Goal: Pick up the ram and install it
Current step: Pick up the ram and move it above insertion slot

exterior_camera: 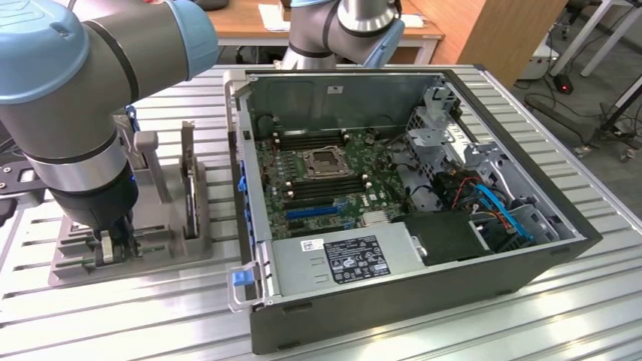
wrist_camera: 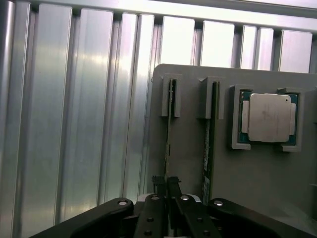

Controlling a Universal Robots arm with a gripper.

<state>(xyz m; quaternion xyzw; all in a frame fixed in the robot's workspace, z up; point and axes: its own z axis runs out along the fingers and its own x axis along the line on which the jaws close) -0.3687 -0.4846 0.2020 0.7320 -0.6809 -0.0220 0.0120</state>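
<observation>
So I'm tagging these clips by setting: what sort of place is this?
Likely a robotics lab's PC-assembly bench: an open computer case on a slotted aluminium table, beside a fixture holding ram and a processor.

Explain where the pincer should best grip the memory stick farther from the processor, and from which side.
Grip the memory stick by its long free edge, coming straight down onto the holder. It stands on edge in slots, so the pincer should close across its two flat faces.
</observation>
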